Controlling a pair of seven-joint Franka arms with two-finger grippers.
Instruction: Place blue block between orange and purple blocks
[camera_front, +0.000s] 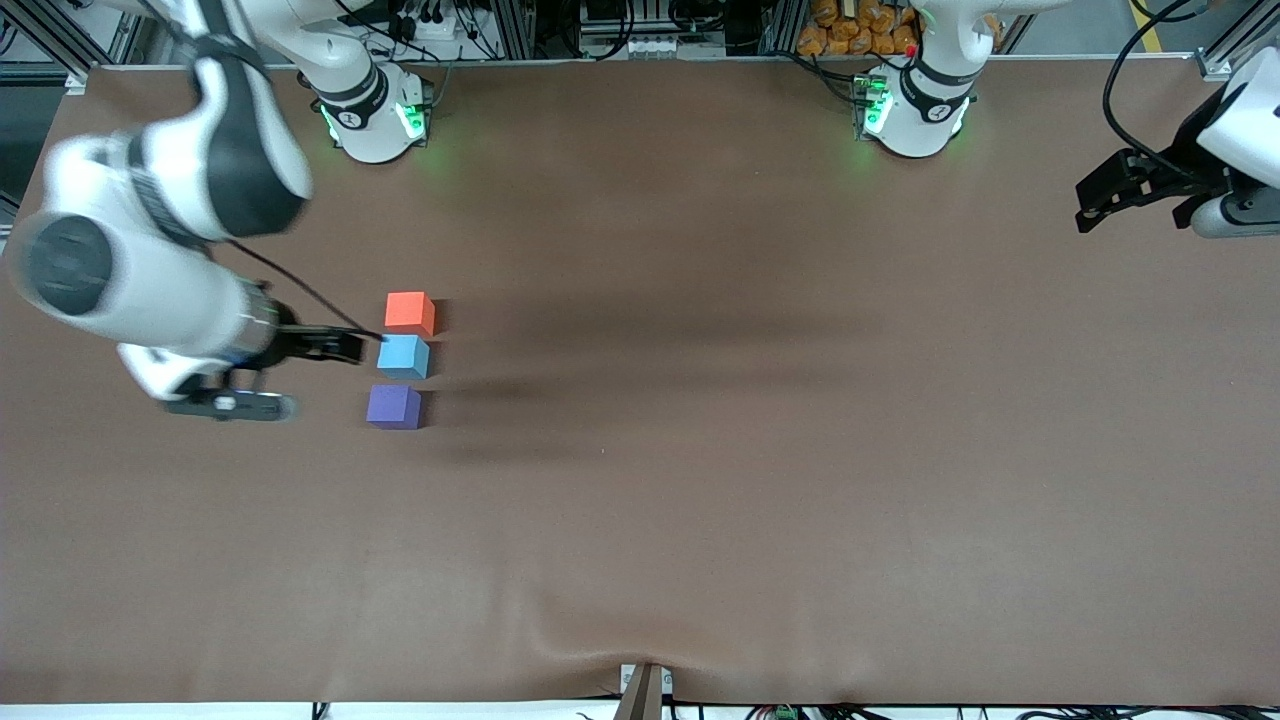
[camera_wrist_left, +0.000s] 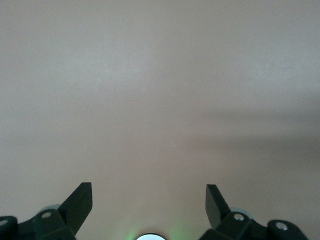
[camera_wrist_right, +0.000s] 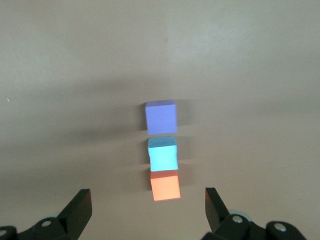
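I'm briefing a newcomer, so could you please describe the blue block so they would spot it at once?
On the brown table, toward the right arm's end, three small cubes sit in a short row. The blue block is the middle one, between the orange block and the purple block, and the only sky-blue cube.

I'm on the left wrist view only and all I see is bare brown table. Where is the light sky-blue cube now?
Observer: The light sky-blue matte cube sits on the table between the orange-red matte cube and the violet-purple matte cube.
Operator: Is the right gripper gripping it?
Observer: No. The right gripper has its jaws open, holding nothing, beside the cubes.
Operator: And mine?
Observer: The left gripper waits at the left arm's end of the table, jaws open.
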